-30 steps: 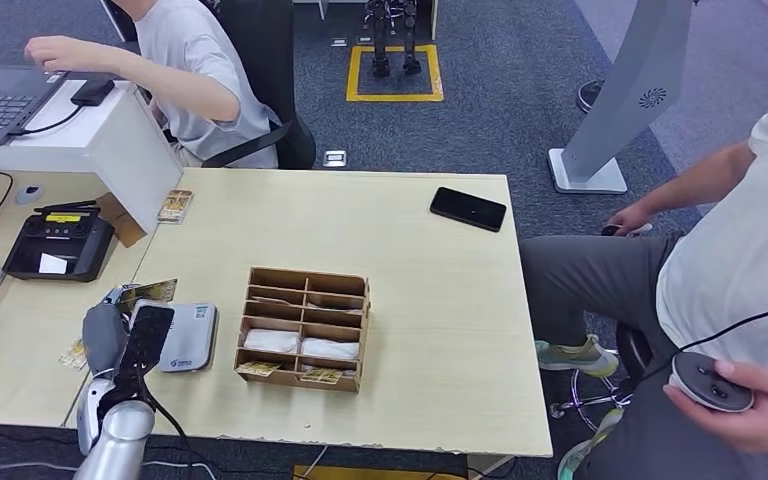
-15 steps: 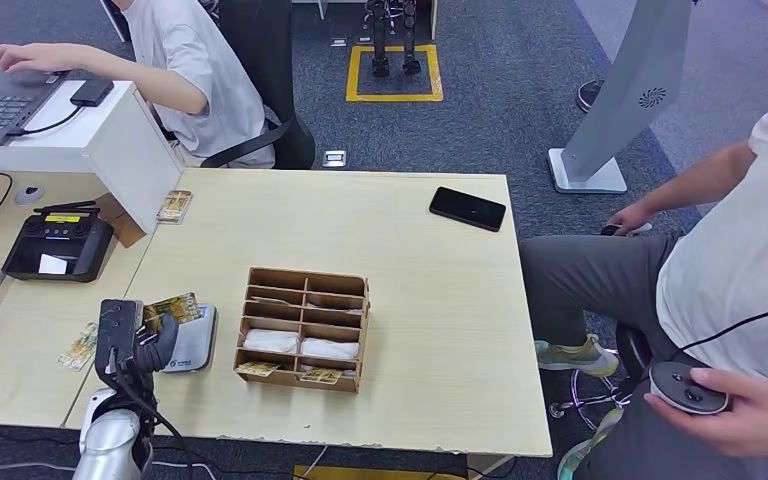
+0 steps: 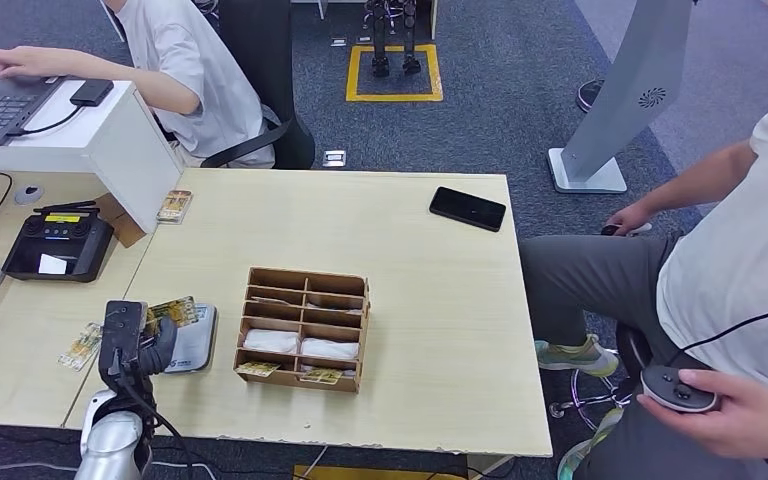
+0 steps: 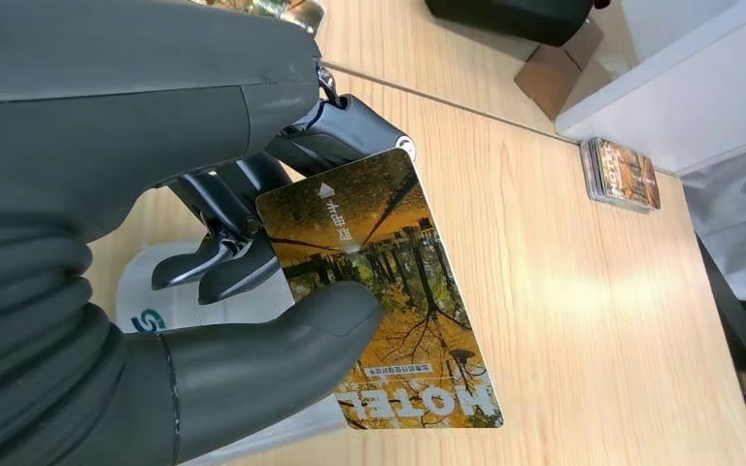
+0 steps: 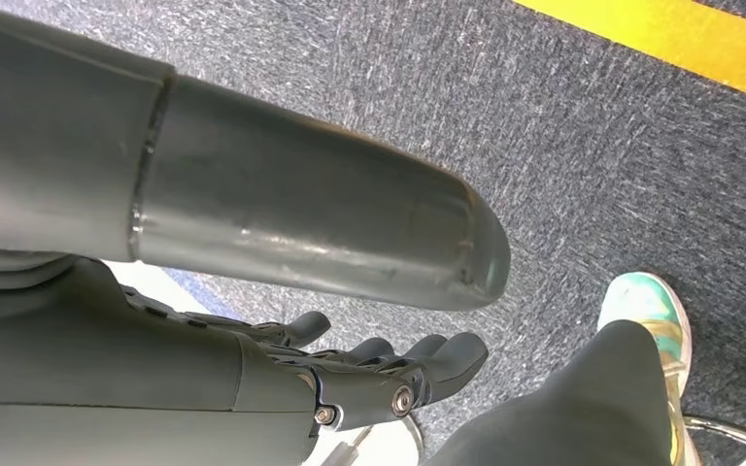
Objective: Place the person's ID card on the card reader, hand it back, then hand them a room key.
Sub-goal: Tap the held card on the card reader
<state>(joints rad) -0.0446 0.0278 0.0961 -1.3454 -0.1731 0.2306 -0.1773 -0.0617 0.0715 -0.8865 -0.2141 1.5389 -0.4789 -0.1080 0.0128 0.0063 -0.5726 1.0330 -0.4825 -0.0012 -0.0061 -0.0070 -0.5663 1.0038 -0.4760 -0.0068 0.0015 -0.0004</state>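
here the left hand (image 3: 138, 343) sits low at the near left of the desk (image 3: 430, 300), just above the white reader (image 3: 192, 338). its thumb and dark fingers (image 4: 216, 267) pinch a card (image 4: 389, 291) printed with an autumn tree scene and the word "hotel"; in the left wrist view the thumb lies across the card's face and the fingers press behind it, with the reader's white top just under the card. whether the card touches the reader cannot be told. in the head view the card pokes out past the hand, over the reader's far left corner.

the right hand (image 5: 389, 374) hangs over the grey carpet (image 5: 583, 146), fingers loosely apart and holding nothing, beside a dark trouser leg (image 5: 583, 408) and a green shoe (image 5: 646, 306).

just right of the reader stands a brown box (image 3: 304, 328) of compartments, with white packets in the near ones. a black phone (image 3: 468, 208) lies near the far right edge of the desk. a small stack of cards (image 3: 174, 206) rests at the far left edge, by a white stand. a loose card (image 3: 80, 346) lies left of the hand. a seated person (image 3: 740, 270) on the right holds a round controller (image 3: 675, 388).
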